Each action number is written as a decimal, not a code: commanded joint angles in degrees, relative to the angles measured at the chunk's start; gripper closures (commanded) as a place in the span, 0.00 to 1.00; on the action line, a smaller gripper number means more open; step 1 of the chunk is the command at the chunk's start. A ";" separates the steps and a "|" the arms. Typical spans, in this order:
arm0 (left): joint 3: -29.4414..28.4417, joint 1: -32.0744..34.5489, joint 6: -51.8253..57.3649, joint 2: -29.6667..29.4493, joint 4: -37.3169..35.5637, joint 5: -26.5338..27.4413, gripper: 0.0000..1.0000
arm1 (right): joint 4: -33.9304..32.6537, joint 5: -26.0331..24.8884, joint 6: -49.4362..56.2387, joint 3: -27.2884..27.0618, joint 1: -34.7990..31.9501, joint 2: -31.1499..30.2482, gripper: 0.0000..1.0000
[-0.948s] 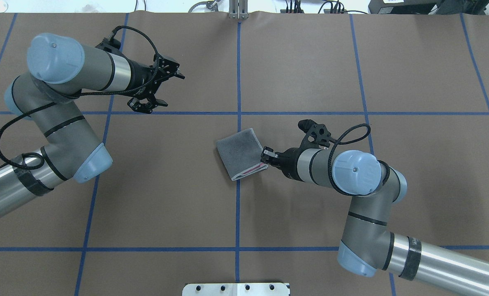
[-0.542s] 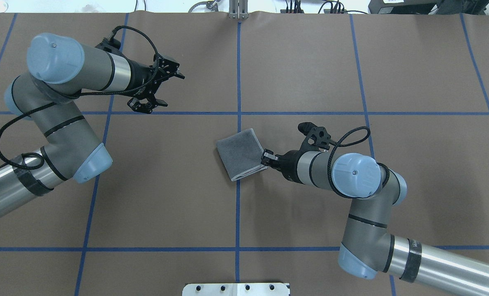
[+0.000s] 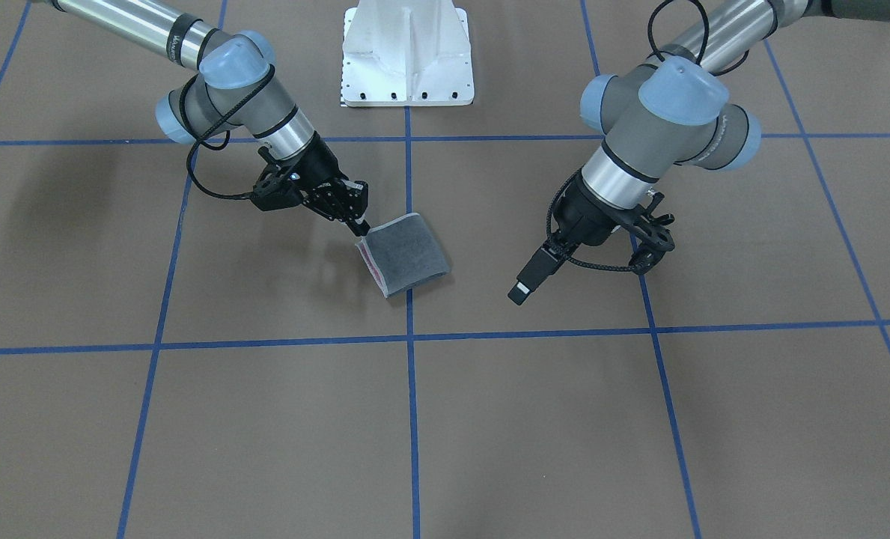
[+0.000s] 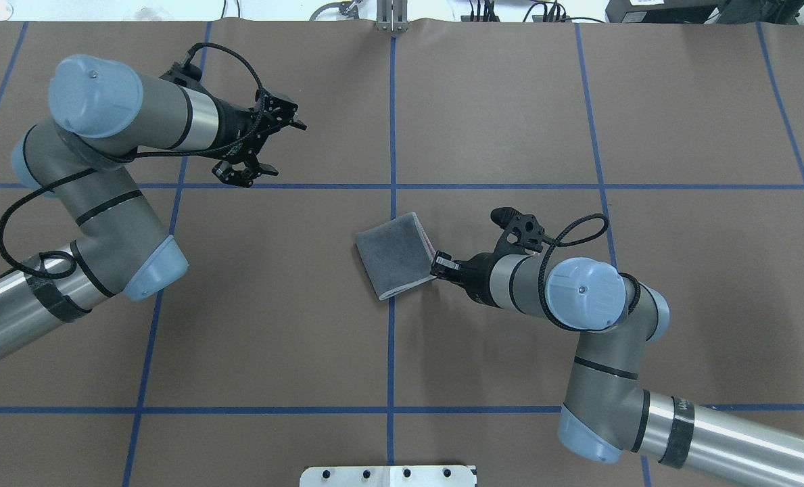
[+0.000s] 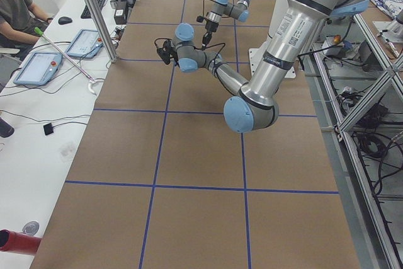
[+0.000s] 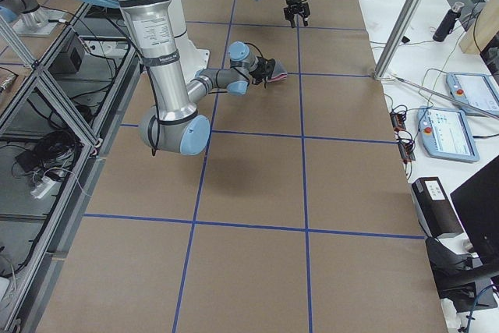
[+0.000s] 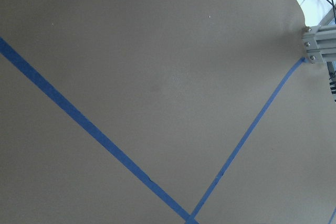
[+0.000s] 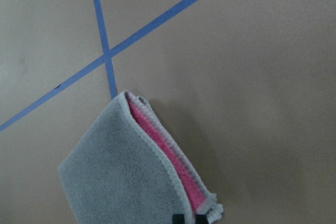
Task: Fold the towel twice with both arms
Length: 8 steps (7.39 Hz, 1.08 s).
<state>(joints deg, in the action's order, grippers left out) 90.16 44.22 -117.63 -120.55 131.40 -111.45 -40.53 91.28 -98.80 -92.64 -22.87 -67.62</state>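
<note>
The towel (image 4: 395, 256) lies folded small with its dark grey face up and a strip of pink showing along the open edge. It sits across the central blue tape line (image 4: 393, 101), just on the robot's side of the crosswise line. The right gripper (image 4: 437, 262) is opening to let go of the towel's right-hand corner; the wrist view shows two black fingertips (image 8: 178, 217) at the hemmed layers there. The left gripper (image 4: 266, 150) hangs well apart from the cloth over the far left of the table (image 4: 510, 101), its fingers spread wide and holding nothing. The table is covered in plain brown paper, marked into large squares by the blue tape, and the white pedestal base (image 3: 407, 52) stands at its robot-side edge. Beyond the far edge runs a white desk with a seated operator (image 5: 16, 11), two tablets (image 5: 38, 67) and a keyboard (image 5: 94, 1), with an aluminium post (image 5: 94, 11) rising beside them. A printed label (image 5: 288, 26) wraps the near arm's silver tube — its writing is too small to read.
</note>
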 commanded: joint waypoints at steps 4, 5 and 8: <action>0.80 0.86 0.29 0.05 0.00 -0.35 0.09 | -0.07 5.37 0.01 -3.93 -4.87 -3.39 0.25; 2.20 2.35 0.90 0.57 -0.17 -2.00 0.01 | -0.34 7.93 0.01 -5.43 -8.64 -5.05 0.00; 4.84 13.67 8.58 3.72 -1.14 -14.98 0.01 | -4.11 23.55 12.14 -5.45 -25.15 -8.73 0.00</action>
<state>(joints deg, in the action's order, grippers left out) 93.80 53.61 -114.07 -118.60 130.54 -121.35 -43.54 108.81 -94.01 -98.23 -41.68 -74.34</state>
